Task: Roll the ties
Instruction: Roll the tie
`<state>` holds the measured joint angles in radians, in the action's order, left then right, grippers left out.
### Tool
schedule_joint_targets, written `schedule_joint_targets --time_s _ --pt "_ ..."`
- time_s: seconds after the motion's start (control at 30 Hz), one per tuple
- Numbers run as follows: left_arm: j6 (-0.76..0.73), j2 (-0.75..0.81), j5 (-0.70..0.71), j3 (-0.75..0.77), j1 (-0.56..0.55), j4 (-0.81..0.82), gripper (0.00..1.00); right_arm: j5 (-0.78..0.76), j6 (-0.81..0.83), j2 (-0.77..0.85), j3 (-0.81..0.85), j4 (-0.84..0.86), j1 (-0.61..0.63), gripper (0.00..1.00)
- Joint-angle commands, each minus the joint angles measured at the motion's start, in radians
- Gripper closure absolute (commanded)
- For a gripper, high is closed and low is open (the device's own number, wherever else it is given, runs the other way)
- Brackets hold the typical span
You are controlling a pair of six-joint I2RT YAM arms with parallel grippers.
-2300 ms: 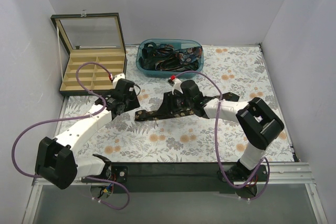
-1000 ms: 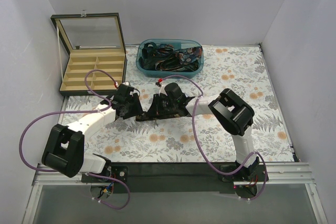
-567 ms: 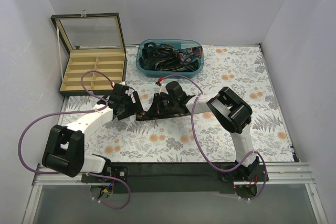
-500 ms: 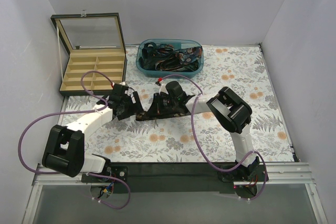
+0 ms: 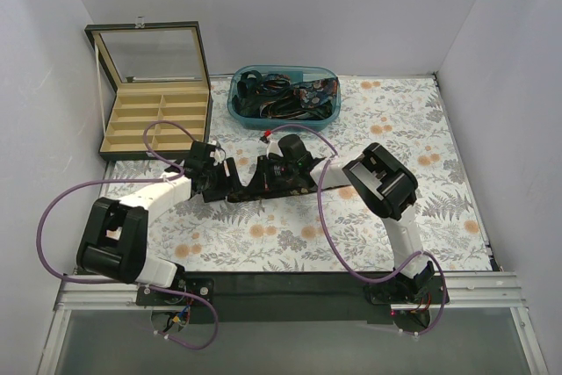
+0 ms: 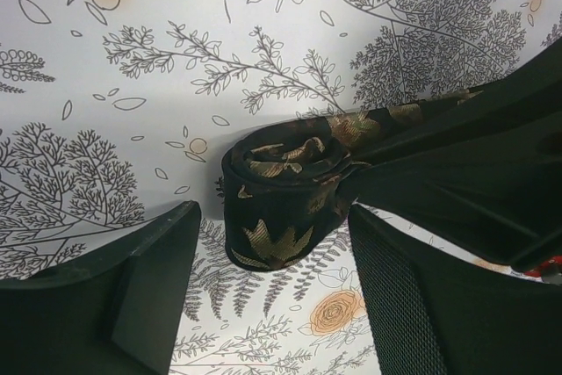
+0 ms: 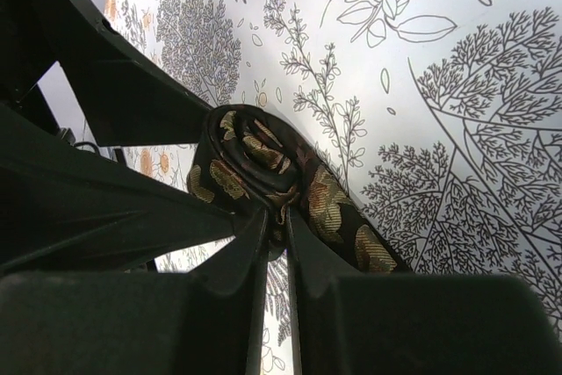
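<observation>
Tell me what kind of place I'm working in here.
Probably a lab-style robot test cell, not a home: plain white walls box in a floral-covered table, with a teal bin of ties, an open compartment box and one part-rolled tie laid out.

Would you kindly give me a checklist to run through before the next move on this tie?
1. Right pincer grips the tie: ok, it is closed on the fabric right beside the coil.
2. Left pincer is ready to take the coil: ok, it is open, with one jaw on each side and neither touching.
3. The coil is compact: ok, the left wrist view shows tight layers.
4. The unrolled tail lies flat and untwisted: cannot tell, as the arms hide most of it.
5. The box has its lid up: ok.
</observation>
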<state>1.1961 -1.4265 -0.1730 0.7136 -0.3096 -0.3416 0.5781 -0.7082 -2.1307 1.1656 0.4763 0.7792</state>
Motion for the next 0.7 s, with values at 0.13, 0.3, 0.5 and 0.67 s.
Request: schedule_joint_targets --time_s 0.13,0.3,0.5,0.67 --pt "-0.070 -0.020 -0.060 0.017 0.009 0.027 0.40 0.029 0.015 -0.035 0.029 0.010 -0.015 0.84" --pt "-0.079 -0.041 -0.063 0.026 0.012 0.035 0.43 0.040 0.018 -0.044 0.028 0.012 -0.021 0.84" --pt "-0.084 -0.060 -0.069 0.033 0.013 0.042 0.47 0.052 0.021 -0.057 0.029 0.013 -0.027 0.84" --pt "-0.093 -0.075 -0.083 0.044 0.013 0.058 0.48 0.060 0.026 -0.061 0.031 0.013 -0.029 0.84"
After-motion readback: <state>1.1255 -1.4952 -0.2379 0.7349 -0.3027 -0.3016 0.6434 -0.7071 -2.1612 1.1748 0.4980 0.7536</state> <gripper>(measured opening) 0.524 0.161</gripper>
